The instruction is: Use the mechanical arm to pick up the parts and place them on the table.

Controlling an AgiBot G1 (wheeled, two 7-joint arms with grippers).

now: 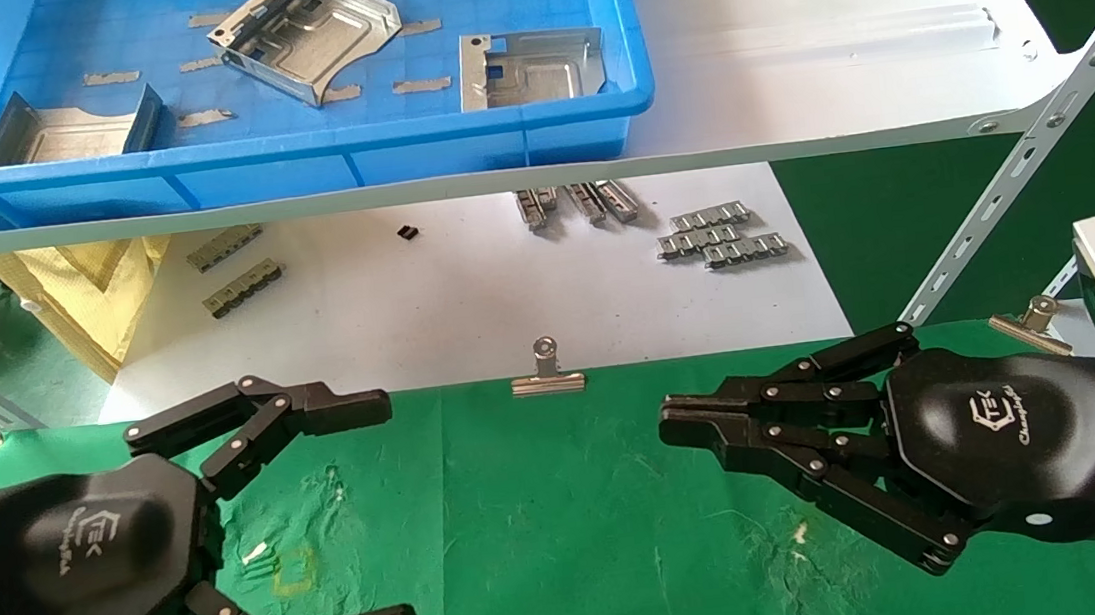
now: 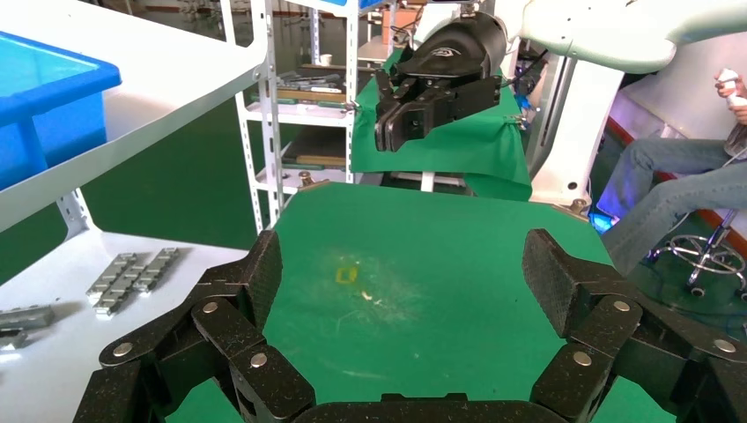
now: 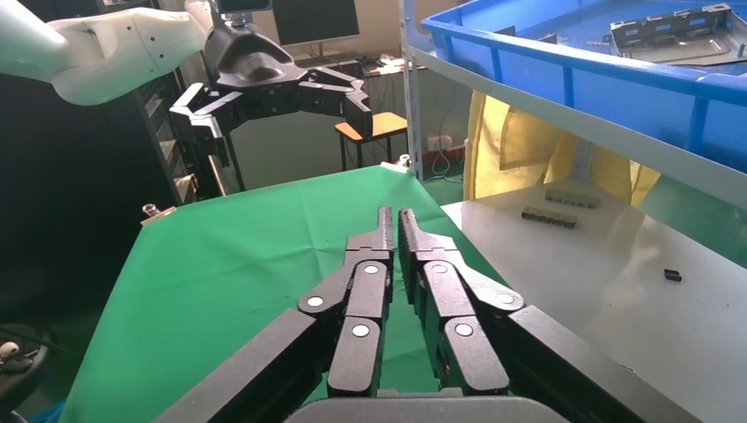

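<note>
Three silver sheet-metal parts lie in the blue bin: one at the back middle (image 1: pixel 305 31), one at the right (image 1: pixel 529 66), one at the left (image 1: pixel 68 128). One shows in the right wrist view (image 3: pixel 674 26). My left gripper (image 1: pixel 397 513) hovers wide open and empty over the left of the green table (image 1: pixel 549 528), near a yellow square outline (image 1: pixel 294 570). Its own view shows the same (image 2: pixel 405 282). My right gripper (image 1: pixel 669 418) is shut and empty over the table's right half; its own view shows the jaws together (image 3: pixel 395 216). Both grippers are at about the bin's height.
The blue bin (image 1: pixel 291 151) stands on a white shelf board (image 1: pixel 836 69) above a lower white surface (image 1: pixel 466 295) with grey ridged strips (image 1: pixel 721 235). A binder clip (image 1: pixel 547 373) holds the cloth's far edge. A slotted bracket (image 1: pixel 1026 161) slants at the right.
</note>
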